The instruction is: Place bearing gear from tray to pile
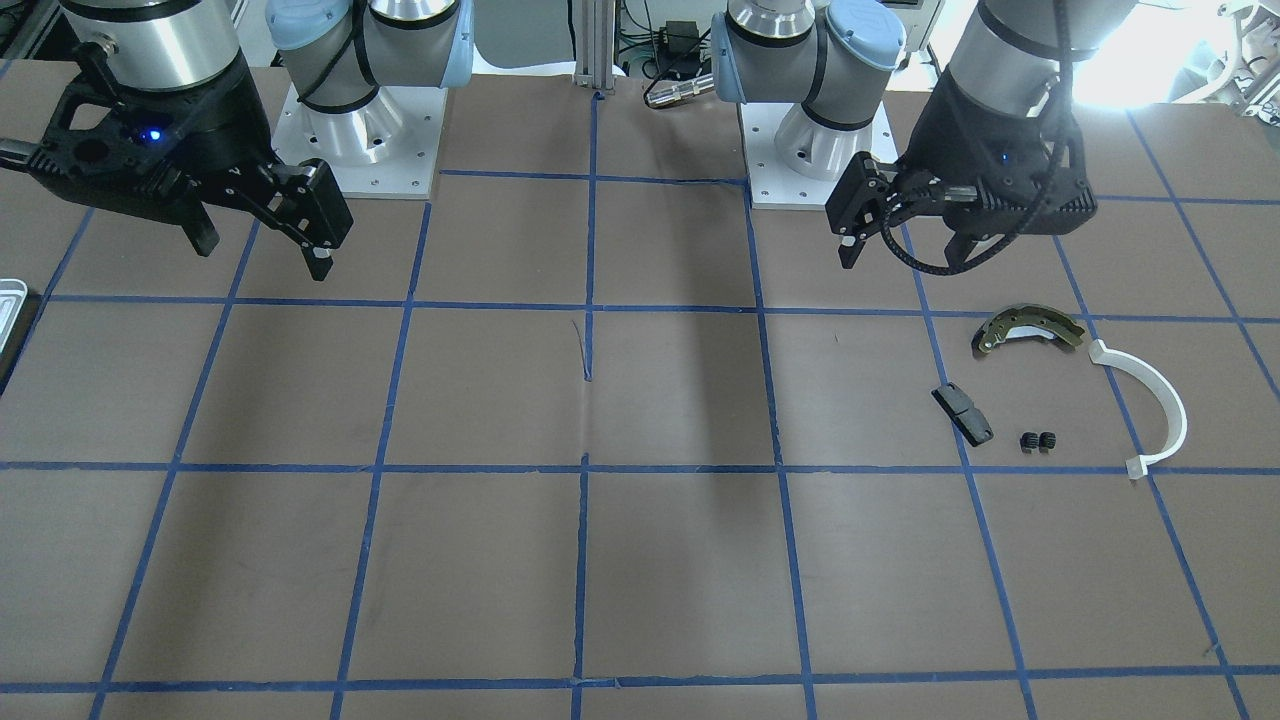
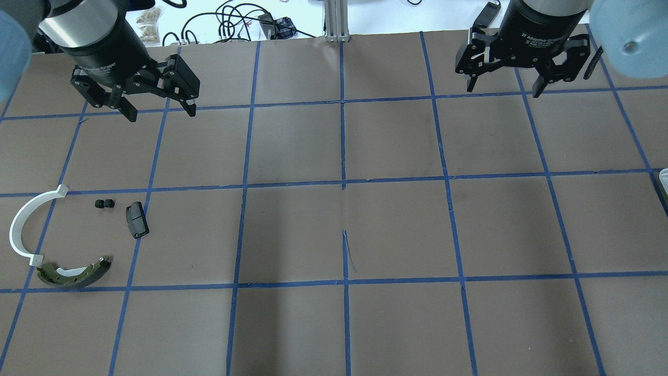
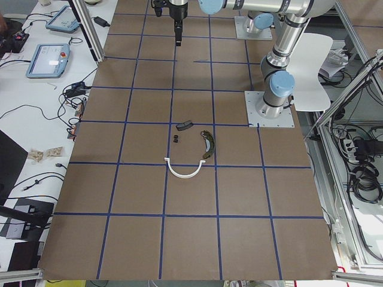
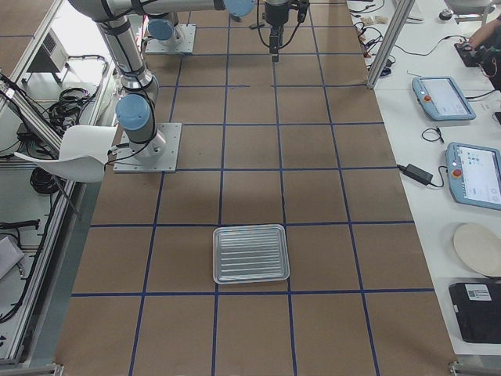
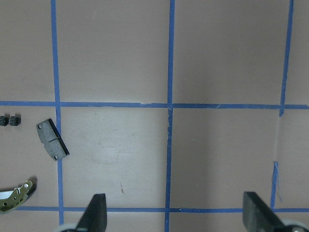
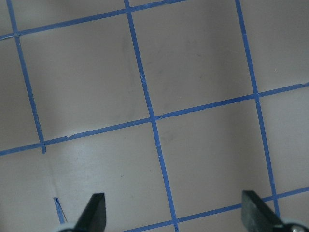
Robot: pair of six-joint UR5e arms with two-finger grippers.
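The bearing gear (image 2: 104, 204), a small black twin-toothed part, lies on the table among the pile: the olive brake shoe (image 2: 75, 272), the white plastic arc (image 2: 28, 224) and the black pad (image 2: 137, 220). It also shows in the front view (image 1: 1038, 441) and the left wrist view (image 5: 9, 121). The silvery tray (image 4: 251, 254) sits at the table's right end with nothing on it; only its edge (image 1: 10, 300) shows in the front view. My left gripper (image 2: 162, 113) is open and empty, high above the table beyond the pile. My right gripper (image 2: 503, 90) is open and empty, far from the tray.
The brown table is marked with a blue tape grid. Two square metal base plates (image 1: 360, 150) (image 1: 820, 170) stand at the robot's side. Operator benches with tablets (image 4: 473, 172) and cables run along the far edge.
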